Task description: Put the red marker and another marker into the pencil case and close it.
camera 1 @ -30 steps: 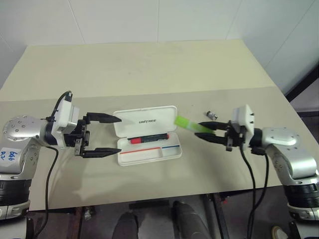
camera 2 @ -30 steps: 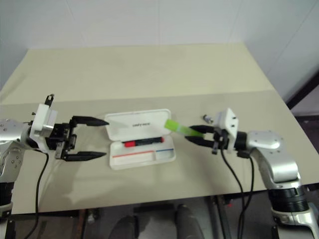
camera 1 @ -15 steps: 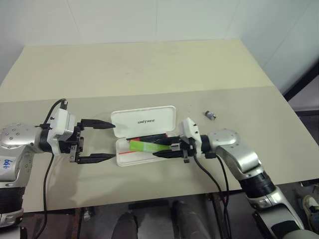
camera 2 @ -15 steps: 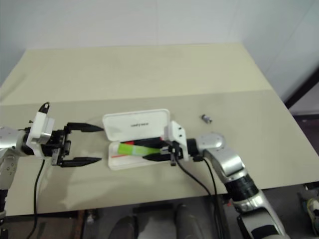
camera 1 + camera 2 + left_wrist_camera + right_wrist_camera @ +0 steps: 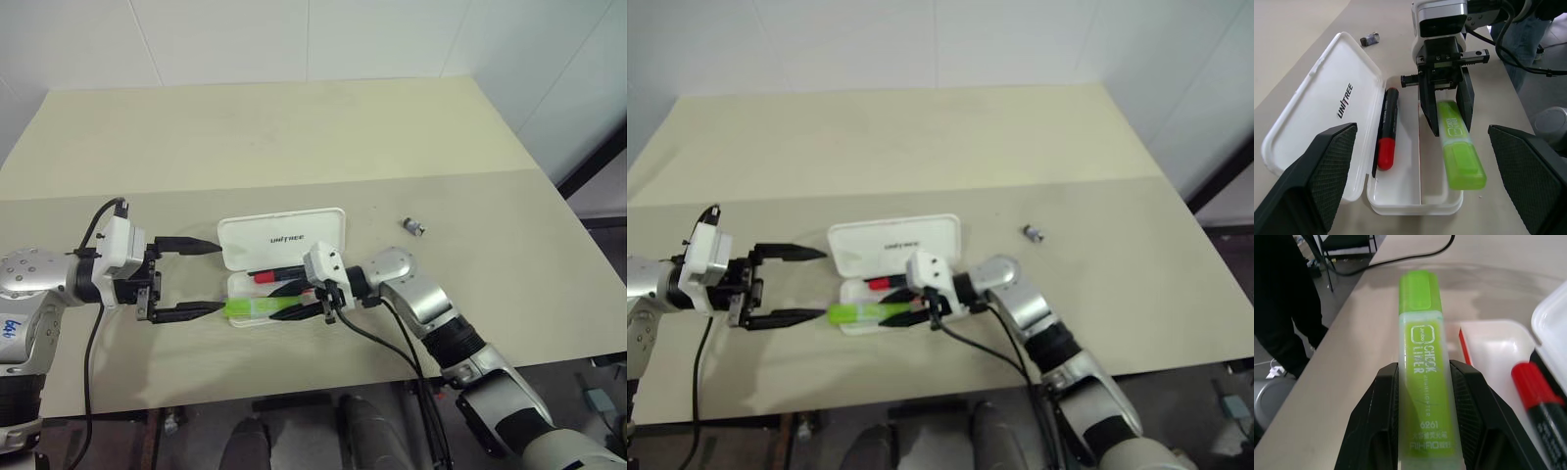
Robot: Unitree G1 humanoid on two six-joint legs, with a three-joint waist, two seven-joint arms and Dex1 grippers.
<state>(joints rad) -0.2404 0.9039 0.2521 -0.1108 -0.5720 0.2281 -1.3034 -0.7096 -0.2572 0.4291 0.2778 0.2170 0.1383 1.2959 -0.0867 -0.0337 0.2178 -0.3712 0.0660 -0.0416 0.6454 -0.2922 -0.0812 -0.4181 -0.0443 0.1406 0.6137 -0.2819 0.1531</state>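
White tiled walls, and a beige table (image 5: 294, 137) running edge to edge. Off on the left, the left gripper (image 5: 186, 277) hangs just beside the case's (image 5: 284, 237) short end, its fingers spread wide with nothing between them. Next comes the case itself, white, lid thrown back flat on the table with its printed name facing up, tray nearest the robot. One red marker (image 5: 1387, 128) lies in the tray along the hinge side, red cap toward the left gripper. Now the green marker (image 5: 257, 307): it's clamped between the right gripper's (image 5: 294, 305) fingers (image 5: 1376, 426) at its rear end, body sticking out past the fingertips toward the left gripper, held level over the tray's front strip, with its cap end poking out beyond the tray's left end. Whether it touches the tray, I can't tell. Well off to the right, one small dark stub (image 5: 414, 227) sits alone on the table. Count: two markers, one case, one stub, two grippers.
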